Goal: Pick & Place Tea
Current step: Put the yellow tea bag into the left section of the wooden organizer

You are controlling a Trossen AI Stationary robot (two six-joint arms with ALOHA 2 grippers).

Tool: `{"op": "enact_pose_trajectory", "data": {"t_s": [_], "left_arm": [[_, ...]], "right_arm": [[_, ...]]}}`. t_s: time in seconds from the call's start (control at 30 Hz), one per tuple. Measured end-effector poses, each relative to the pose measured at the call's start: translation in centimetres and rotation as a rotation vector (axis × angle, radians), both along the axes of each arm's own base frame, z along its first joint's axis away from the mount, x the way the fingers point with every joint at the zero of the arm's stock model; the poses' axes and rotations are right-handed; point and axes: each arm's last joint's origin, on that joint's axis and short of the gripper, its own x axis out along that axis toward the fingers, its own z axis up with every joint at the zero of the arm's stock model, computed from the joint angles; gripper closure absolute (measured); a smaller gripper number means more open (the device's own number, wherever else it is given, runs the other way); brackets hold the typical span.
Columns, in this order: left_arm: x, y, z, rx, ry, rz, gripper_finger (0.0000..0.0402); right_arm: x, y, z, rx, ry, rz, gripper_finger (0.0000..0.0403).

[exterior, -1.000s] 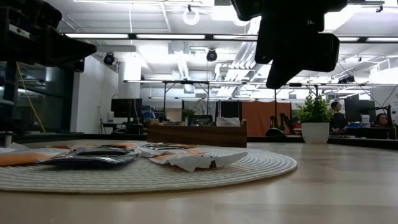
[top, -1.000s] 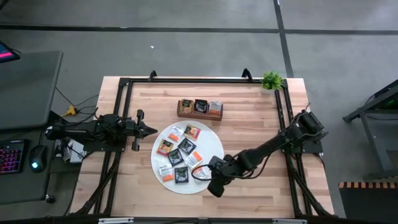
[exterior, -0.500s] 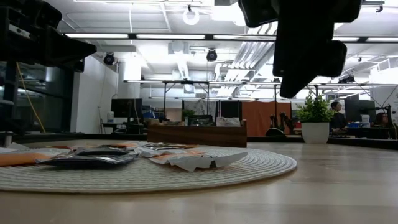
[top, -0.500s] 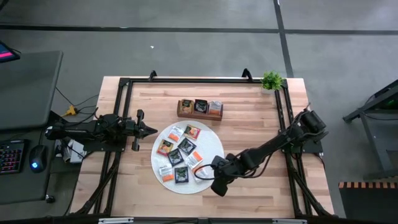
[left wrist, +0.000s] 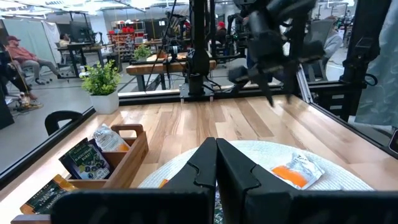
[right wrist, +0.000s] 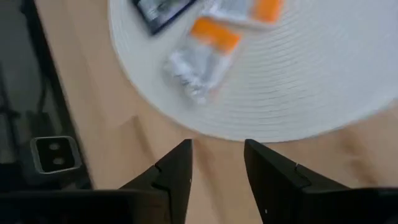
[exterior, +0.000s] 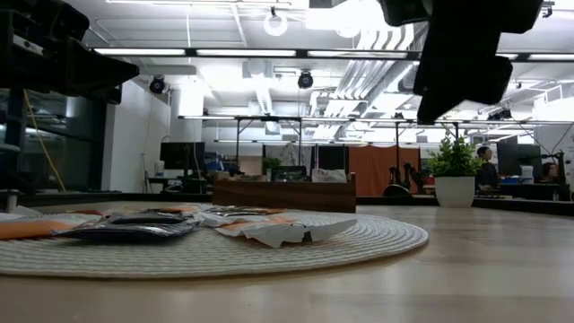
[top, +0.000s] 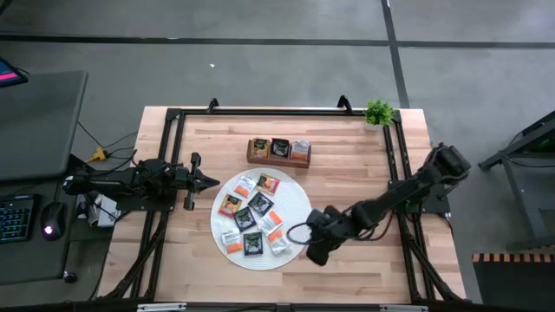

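Right gripper (right wrist: 214,163): hung empty, fingers apart, just off the mat's (top: 299,201) rim.
Tea sachets (top: 251,217): lay spread across the mat.
Left gripper (top: 208,181): pressed together, waiting at the mat's opposite edge.
Advice: lower squarely over one rim sachet, then pinch.

Left gripper (left wrist: 216,163): fingers pressed together, beside the round white mat (left wrist: 348,186).
Sachet (left wrist: 297,170): orange-white, on the mat.
Wooden tray (left wrist: 127,155): beside the mat, sachets inside.
Plant (left wrist: 101,84): beyond the mat.
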Motion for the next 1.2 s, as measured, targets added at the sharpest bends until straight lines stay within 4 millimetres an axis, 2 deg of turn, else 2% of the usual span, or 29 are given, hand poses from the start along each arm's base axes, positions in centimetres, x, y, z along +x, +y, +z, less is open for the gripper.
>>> {"op": "enact_pose_trajectory", "data": {"t_s": [0.2, 0.3, 0.37, 0.53, 0.67, 0.9, 1.2], "left_arm": [[0.0, 0.0, 0.0, 0.0, 0.0, 0.0, 0.0402], [0.0, 0.0, 0.0, 0.0, 0.0, 0.0, 0.0402], [0.0, 0.0, 0.0, 0.0, 0.0, 0.0, 0.0402], [0.0, 0.0, 0.0, 0.0, 0.0, 0.0, 0.0402], [0.0, 0.0, 0.0, 0.0, 0.0, 0.0, 0.0402], [0.0, 0.0, 0.0, 0.0, 0.0, 0.0, 0.0402], [0.0, 0.0, 0.0, 0.0, 0.0, 0.0, 0.0402]], "right_arm": [[-4.7, -3.6, 1.6, -0.146, -0.162, -0.097, 0.0339], [-7.2, -5.8, 1.9, -0.245, -0.251, -0.137, 0.0384], [-8.7, -7.2, 2.0, -0.31, -0.302, -0.142, 0.0397], [-11.6, -10.1, 1.7, -0.409, -0.411, -0.119, 0.0397], [-13.6, -11.5, 0.9, -0.441, -0.514, -0.081, 0.0399], [-16.4, -12.5, -0.9, -0.461, -0.662, -0.018, 0.0402], [-18.0, -13.7, -2.7, -0.49, -0.796, -0.059, 0.0402]]}}
